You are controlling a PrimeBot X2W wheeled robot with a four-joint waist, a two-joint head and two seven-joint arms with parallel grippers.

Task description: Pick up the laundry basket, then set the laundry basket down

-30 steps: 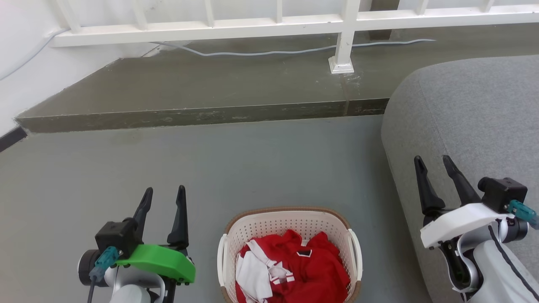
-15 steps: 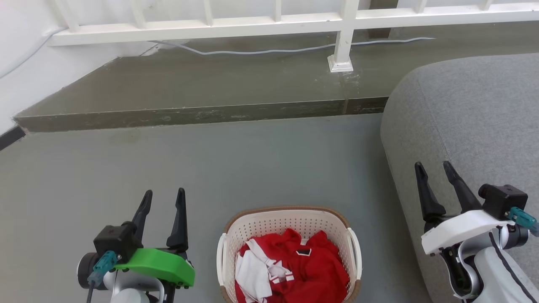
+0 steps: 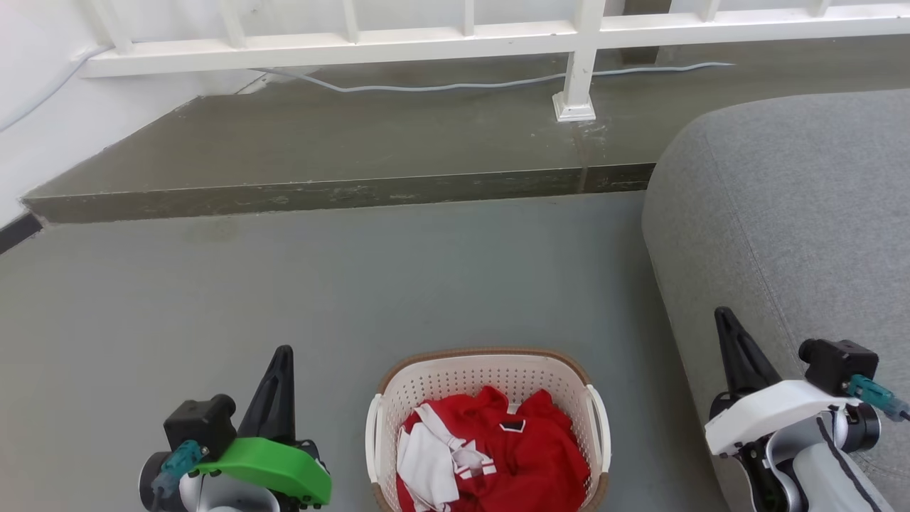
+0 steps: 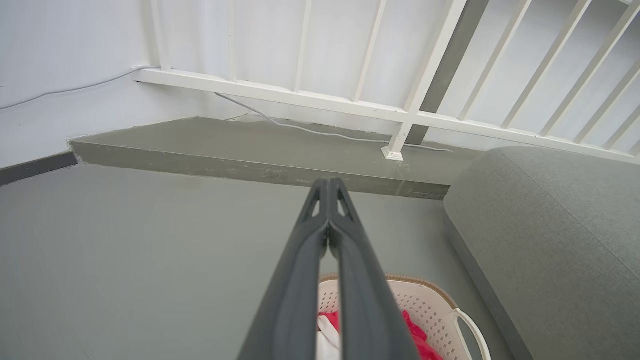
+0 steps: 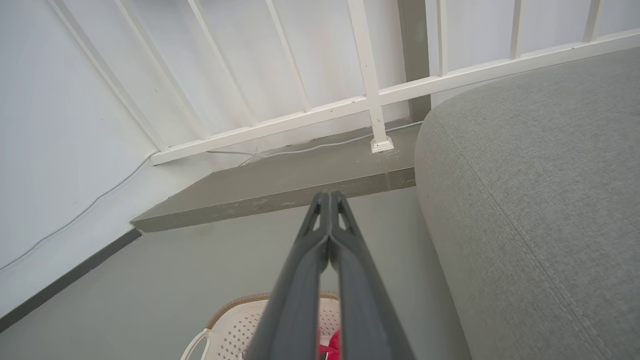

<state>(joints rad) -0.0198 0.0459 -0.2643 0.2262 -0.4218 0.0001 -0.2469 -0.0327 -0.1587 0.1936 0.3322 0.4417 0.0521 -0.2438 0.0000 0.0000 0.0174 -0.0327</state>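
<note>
A smooth grey floor [image 3: 355, 284] runs up to a low, scuffed concrete step [image 3: 355, 142]. A white slatted railing [image 3: 426, 43] stands on the step, its post foot [image 3: 573, 108] bolted down, and a pale cable [image 3: 441, 87] trails along beneath the rail. On the left, a white wall [image 3: 43, 142] meets the floor at a dark baseboard [image 3: 18, 231]. On the right is a rounded grey fabric piece [image 3: 782, 199], probably a sofa arm. The light is even and soft.

The laundry basket [image 3: 486, 372] sits on floor [image 3: 426, 284] between left pincer [image 3: 282, 355] and right pincer [image 3: 724, 316].
</note>
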